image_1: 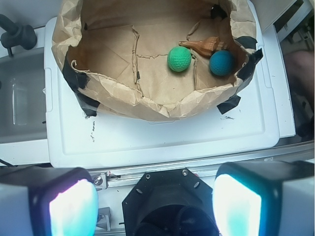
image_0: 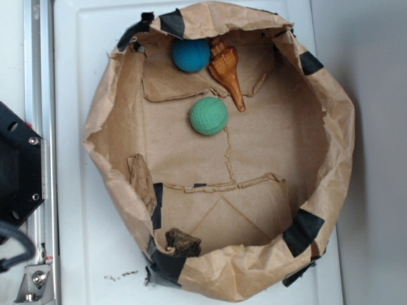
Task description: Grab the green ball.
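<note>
Pincer (image_1: 155,201) pads are sitting far apart at the bottom of the wrist view, spread wide and holding nothing; each of the two pads is glowing pale cyan inside a dark housing. They are hanging over the near edge of the white moulded plastic surface (image_1: 162,140), well short of the bag, with a black mount showing between them. In the exterior view only a black block of the arm base (image_0: 18,168) is showing at the left edge, beside a metal rail.

One crumpled brown paper bag (image_0: 331,133), folded down into a shallow round nest and patched with several strips of black tape, is resting on the surface. Its walls are creased and torn along the rim, and its floor is flat with folded seams.

Two balls are lying inside. The small mint-green dimpled ball (image_0: 208,115) is sitting on the bag floor, a little off the middle, apart from everything else. The darker teal-blue ball (image_0: 191,54), with a finer, rough-looking skin, is lying against the top wall in the exterior view. One glossy brown spiral seashell (image_0: 227,68) with a long tapering point is lying just beside the teal-blue ball, its tip pointing toward the mint-green ball. One dark brown, rough lump (image_0: 182,241) is sitting by the wall at the opposite side.
</note>
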`<state>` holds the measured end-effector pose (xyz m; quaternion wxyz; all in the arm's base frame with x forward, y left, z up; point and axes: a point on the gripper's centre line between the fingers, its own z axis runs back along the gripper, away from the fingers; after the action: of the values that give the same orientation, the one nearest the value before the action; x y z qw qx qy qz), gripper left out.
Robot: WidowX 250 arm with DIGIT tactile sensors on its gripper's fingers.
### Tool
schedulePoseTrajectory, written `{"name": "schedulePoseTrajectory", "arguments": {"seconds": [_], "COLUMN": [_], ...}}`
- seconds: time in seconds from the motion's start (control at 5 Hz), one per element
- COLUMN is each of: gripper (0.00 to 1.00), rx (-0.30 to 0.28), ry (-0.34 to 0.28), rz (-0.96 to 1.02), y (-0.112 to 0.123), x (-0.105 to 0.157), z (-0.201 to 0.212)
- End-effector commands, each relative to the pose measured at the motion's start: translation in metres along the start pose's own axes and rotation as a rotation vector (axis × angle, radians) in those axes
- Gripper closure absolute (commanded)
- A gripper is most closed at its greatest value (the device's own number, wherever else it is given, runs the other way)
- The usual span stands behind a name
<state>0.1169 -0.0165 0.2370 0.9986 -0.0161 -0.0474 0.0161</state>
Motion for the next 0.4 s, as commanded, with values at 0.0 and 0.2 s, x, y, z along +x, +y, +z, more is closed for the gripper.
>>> {"name": "schedulePoseTrajectory", "arguments": {"seconds": [0.0,0.2], "gripper": [0.0,0.0], "rx": [0.0,0.054], "ry": [0.0,-0.038], "rz": [0.0,0.081], "y": [0.0,-0.006], "x": [0.0,0.048], "z": [0.0,-0.021]}}
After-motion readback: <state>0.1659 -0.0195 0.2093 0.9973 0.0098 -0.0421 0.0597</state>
